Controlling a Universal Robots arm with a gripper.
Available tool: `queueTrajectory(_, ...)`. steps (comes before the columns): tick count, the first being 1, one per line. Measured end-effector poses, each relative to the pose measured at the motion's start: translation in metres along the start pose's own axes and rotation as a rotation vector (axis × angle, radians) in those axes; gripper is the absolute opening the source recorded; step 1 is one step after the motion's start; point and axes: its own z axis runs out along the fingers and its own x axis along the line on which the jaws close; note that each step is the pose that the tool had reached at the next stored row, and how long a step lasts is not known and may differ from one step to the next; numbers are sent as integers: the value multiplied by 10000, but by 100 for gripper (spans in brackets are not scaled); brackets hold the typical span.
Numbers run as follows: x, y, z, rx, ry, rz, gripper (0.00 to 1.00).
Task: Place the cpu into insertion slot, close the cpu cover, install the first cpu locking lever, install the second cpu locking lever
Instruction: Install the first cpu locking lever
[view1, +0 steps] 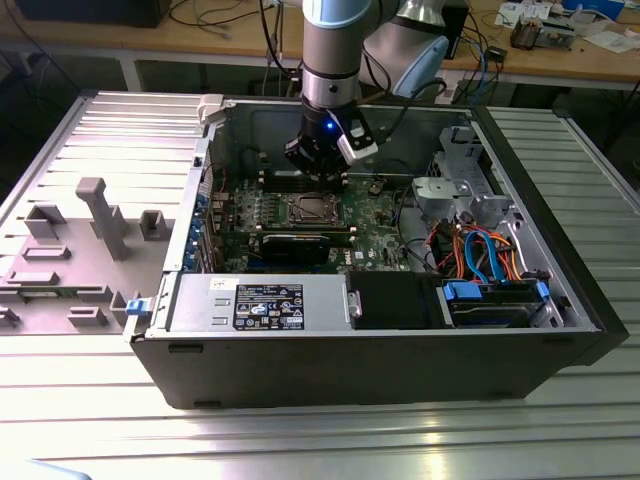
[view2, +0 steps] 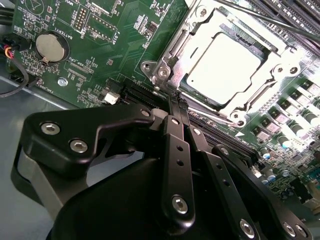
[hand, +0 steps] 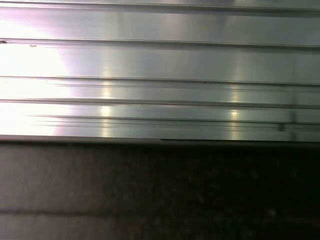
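In the second wrist view the cpu (view2: 225, 67) lies flat in the insertion slot (view2: 162, 70), its pale metal top showing through the window of the cpu cover (view2: 280, 57). The cover lies down over the chip's edges. My gripper (view2: 178, 102) is shut, its two thin black fingers (view2: 172, 125) pressed together with the tips at the socket's near rim, and I see nothing between them. A thin lever rod (view2: 260, 17) runs along the socket's other side. In the exterior view the gripper (view1: 318, 168) hangs just above the socket (view1: 308, 208) on the green board.
The open computer case (view1: 350, 360) holds a black graphics card (view1: 295, 245), a power supply (view1: 260, 303) and a drive cage (view1: 455, 195) with cables. A coin battery (view2: 51, 46) sits on the board. Grey fixtures (view1: 100, 215) stand at the exterior view's left. Ribbed aluminium (hand: 160, 60) appears in the first wrist view.
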Motion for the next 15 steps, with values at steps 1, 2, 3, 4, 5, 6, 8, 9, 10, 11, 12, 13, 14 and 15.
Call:
queueTrajectory(1, -1, 0, 0, 2, 2, 0, 11)
queueTrajectory(2, -2, -1, 0, 2, 3, -1, 11)
queueTrajectory(3, -4, -1, 1, 1, 2, 0, 11)
queueTrajectory(4, -7, 0, 2, -1, 0, 0, 11)
queueTrajectory(5, -12, -1, 3, -1, 0, 0, 11)
queueTrajectory(6, -15, -1, 4, 0, 0, 0, 11)
queueTrajectory(8, -16, -1, 4, 1, 1, 1, 11)
queueTrajectory(9, -16, -1, 6, 0, 0, 0, 11)
queueTrajectory(10, -16, -1, 7, 0, 1, 0, 11)
queueTrajectory(11, -16, -1, 7, 0, 1, 0, 11)
queueTrajectory(12, -16, -1, 7, 1, 1, 0, 11)
queueTrajectory(13, -16, -1, 7, 2, 1, 0, 11)
queueTrajectory(14, -16, -1, 7, 5, 1, -1, 11)
queueTrajectory(15, -17, -1, 7, 7, 0, 0, 11)
